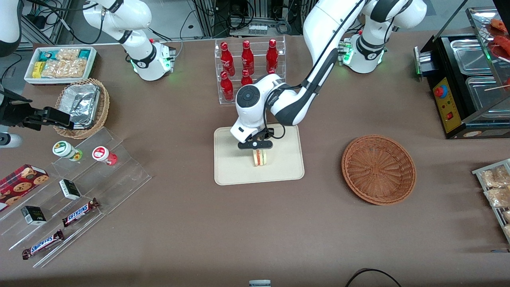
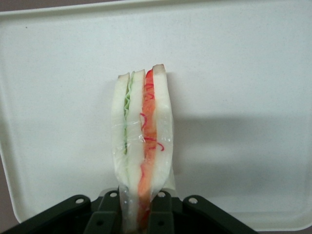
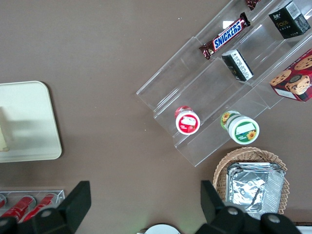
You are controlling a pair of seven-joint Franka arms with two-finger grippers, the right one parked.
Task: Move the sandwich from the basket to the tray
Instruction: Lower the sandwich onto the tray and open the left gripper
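The sandwich [image 1: 260, 158] is a pale bread wedge with red-orange and green filling. It stands on edge over the middle of the cream-beige tray [image 1: 231, 167]. My left gripper [image 1: 257, 146] is directly above it and shut on it. In the left wrist view the two black fingers [image 2: 108, 215] clamp the sandwich [image 2: 141, 136] from both sides, with the tray [image 2: 243, 97] right beneath it. I cannot tell whether it touches the tray. The reddish-brown wicker basket [image 1: 378, 169] lies empty toward the working arm's end of the table. A corner of the tray [image 3: 29, 122] shows in the right wrist view.
A clear rack of red bottles [image 1: 249, 69] stands just farther from the camera than the tray. Toward the parked arm's end are a clear stepped shelf with snacks [image 1: 79, 187], a tan wicker basket with foil container [image 1: 83, 105] and a white snack bin [image 1: 59, 63]. A black food warmer [image 1: 466, 83] sits past the basket.
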